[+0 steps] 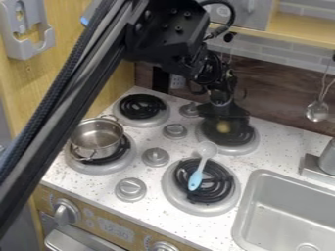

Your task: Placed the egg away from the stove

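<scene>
The black gripper (223, 117) hangs low over the back right burner (246, 145), pointing down. Just below it a small yellowish, rounded thing, apparently the egg (224, 127), shows against the dark coil. Whether the gripper touches or holds it I cannot tell. The toy stove (177, 142) has a white speckled top with four round burners.
A metal pot (97, 138) stands on the front left burner. A light blue spoon (196, 179) lies across the front right burner. The sink (288, 208) is at the lower right, with a faucet (327, 158) behind. Grey knobs rise between the burners; a ladle (317, 111) hangs at the right.
</scene>
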You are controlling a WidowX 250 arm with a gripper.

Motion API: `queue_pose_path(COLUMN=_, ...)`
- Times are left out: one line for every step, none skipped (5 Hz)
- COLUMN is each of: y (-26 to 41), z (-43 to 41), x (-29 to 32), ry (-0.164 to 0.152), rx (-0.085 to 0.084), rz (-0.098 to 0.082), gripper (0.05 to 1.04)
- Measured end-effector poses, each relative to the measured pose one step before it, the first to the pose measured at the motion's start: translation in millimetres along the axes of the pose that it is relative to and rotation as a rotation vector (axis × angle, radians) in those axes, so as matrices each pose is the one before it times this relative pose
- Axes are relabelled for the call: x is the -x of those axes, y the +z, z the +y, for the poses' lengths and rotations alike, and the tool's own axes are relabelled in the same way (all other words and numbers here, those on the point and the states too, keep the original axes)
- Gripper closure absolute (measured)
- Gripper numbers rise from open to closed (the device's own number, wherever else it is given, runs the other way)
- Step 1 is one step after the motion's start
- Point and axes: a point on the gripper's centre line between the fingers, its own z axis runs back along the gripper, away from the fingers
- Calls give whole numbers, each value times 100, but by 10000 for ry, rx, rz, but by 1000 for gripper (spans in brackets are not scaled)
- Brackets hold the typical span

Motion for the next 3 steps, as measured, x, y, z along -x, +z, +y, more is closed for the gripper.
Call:
queue_pose_path(y=1010, z=1073, x=-466, ry=528, rx=26, rz=-354, gripper=454)
queue_pose_path(y=1620, z=2796, x=-348, ry=544, rx=-275, rz=-7, gripper=454)
queue_pose_path(y=887, z=3052, x=919, ry=670, rx=-330, rz=210, gripper=454)
